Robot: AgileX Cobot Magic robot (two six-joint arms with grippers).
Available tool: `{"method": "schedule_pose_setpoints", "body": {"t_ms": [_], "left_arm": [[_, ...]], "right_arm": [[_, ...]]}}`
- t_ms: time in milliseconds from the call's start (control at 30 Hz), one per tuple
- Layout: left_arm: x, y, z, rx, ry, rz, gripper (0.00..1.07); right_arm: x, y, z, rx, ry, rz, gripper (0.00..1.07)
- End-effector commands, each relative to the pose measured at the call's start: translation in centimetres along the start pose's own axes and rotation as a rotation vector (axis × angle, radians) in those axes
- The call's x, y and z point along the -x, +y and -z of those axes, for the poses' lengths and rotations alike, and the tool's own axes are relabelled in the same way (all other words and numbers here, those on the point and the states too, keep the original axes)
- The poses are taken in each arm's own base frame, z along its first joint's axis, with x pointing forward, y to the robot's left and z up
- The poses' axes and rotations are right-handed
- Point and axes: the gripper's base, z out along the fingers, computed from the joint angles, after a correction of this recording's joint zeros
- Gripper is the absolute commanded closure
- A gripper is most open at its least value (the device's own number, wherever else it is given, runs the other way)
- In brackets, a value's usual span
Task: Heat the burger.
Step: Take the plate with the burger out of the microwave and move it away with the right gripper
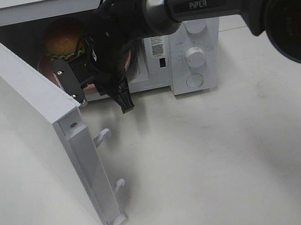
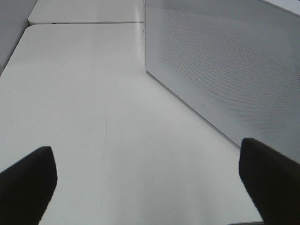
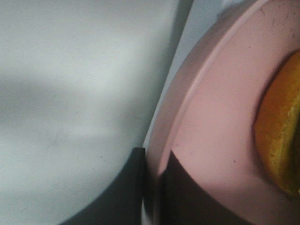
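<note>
Round burger w/ glossy golden-brown bun [image 1: 64, 37] sits on flat pink round plate [image 3: 220, 117] inside white microwave [image 1: 195, 52], upper left of frame, door [image 1: 29, 116] open. Right end effector [image 3: 152, 187] clamped on plate rim. Left end effector [image 2: 150, 183] wide apart, empty, over white worktop [image 2: 93, 117].

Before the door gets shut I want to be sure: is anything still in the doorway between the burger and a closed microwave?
Yes. The right arm reaches through the microwave's opening, its tool shut on the rim of the pink plate carrying the burger. The door stands wide open; the arm must withdraw first.
</note>
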Motion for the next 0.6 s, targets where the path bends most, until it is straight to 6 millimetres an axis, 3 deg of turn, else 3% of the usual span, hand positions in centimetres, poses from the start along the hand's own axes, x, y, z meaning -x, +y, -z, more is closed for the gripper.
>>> {"method": "schedule_pose_setpoints", "body": {"t_ms": [33,367,600], "left_arm": [[-0.2,0.0,0.2,0.004,-0.013,0.007,0.09],[-0.2,0.0,0.2,0.004,-0.013,0.007,0.09],[-0.2,0.0,0.2,0.004,-0.013,0.007,0.09]], "right_arm": [[0.1,1.1,1.2,-0.001,-0.008,0.058,1.07],[-1.6,0.7,4.8,-0.147,-0.084,0.095,1.07],[-2.8,1.0,6.2,-0.149,-0.113,0.139,1.07]]}}
